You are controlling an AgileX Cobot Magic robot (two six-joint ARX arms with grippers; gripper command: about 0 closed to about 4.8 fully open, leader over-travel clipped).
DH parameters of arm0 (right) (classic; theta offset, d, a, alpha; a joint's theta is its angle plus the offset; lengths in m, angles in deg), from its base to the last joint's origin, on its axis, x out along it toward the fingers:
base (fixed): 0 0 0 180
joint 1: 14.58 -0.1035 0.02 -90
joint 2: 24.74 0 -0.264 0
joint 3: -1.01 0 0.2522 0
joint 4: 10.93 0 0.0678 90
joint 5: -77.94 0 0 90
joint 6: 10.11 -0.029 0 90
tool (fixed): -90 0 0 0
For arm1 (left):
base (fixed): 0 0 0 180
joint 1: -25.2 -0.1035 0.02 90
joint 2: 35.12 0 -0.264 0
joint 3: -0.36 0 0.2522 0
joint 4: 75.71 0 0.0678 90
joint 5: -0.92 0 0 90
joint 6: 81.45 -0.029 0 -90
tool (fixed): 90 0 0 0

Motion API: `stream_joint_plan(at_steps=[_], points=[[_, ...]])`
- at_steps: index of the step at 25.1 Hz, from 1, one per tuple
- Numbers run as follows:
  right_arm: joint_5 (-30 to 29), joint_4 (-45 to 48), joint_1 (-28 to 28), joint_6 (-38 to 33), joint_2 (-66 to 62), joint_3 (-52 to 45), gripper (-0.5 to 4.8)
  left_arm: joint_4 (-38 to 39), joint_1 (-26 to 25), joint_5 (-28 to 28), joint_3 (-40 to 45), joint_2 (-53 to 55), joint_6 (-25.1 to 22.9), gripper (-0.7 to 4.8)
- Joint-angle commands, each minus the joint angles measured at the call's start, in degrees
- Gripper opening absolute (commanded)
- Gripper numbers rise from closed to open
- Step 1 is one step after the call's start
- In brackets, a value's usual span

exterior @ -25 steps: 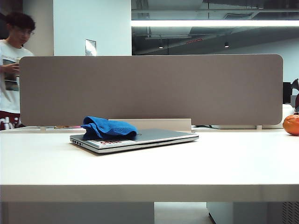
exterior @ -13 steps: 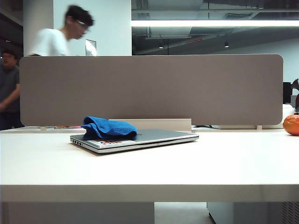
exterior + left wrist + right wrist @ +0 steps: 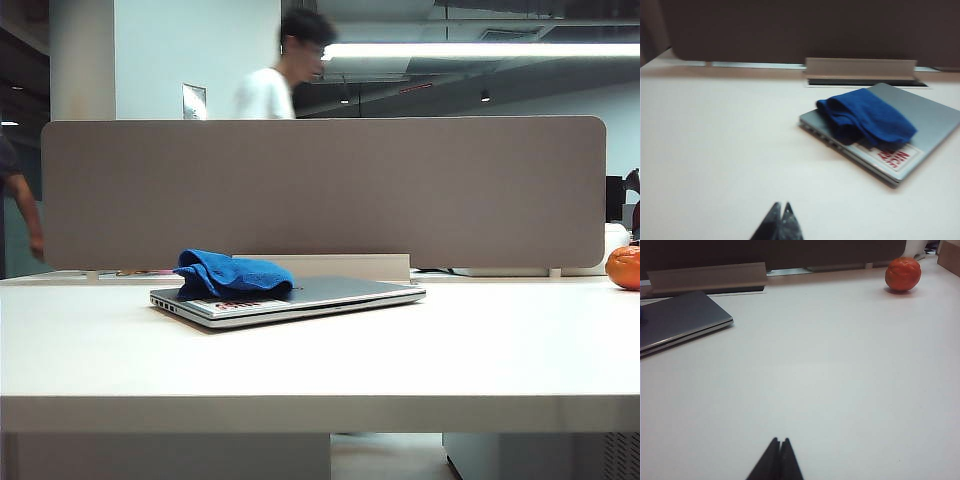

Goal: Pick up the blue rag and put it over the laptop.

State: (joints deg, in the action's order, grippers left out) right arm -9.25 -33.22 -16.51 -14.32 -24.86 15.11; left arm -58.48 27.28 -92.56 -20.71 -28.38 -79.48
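Note:
The blue rag [image 3: 232,272] lies bunched on the left part of the closed silver laptop [image 3: 340,293], above its white sticker with red marks. In the left wrist view the blue rag [image 3: 865,116] covers part of the far left edge of the laptop [image 3: 935,120]. My left gripper [image 3: 782,205] is shut with nothing in it, over bare table well short of the laptop. My right gripper [image 3: 780,441] is shut and empty too, over bare table, with the laptop [image 3: 680,320] far off to one side. Neither gripper shows in the exterior view.
A grey divider panel [image 3: 320,190] stands along the table's back edge, with a low white strip [image 3: 340,265] in front of it. An orange round object [image 3: 624,267] sits at the far right. A person [image 3: 285,75] walks behind the panel.
The rag and laptop have not moved. The person behind the panel has walked from left to right.

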Motion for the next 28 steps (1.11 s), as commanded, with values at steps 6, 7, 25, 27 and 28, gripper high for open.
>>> stream_joint_plan(at_steps=[6, 7, 25, 27, 28], points=[[0.0, 0.7, 0.0, 0.2, 0.1, -0.3, -0.01, -2.3, -1.8, -0.2, 4.9, -6.5, 0.0, -0.06], [0.0, 0.7, 0.0, 0.2, 0.1, -0.3, 0.0, -2.8, -1.8, -0.2, 5.4, -6.5, 0.0, -0.06], [0.0, 0.6, 0.0, 0.2, 0.1, -0.3, -0.01, -2.3, -1.8, 2.8, 6.9, -6.5, -0.5, -0.06], [0.0, 0.6, 0.0, 0.2, 0.1, -0.3, -0.01, -2.3, -1.8, 2.8, 6.9, -6.5, -0.4, -0.06], [0.0, 0.6, 0.0, 0.2, 0.1, -0.3, -0.01, -2.3, -1.8, 2.8, 6.9, -6.5, -0.5, -0.06]])
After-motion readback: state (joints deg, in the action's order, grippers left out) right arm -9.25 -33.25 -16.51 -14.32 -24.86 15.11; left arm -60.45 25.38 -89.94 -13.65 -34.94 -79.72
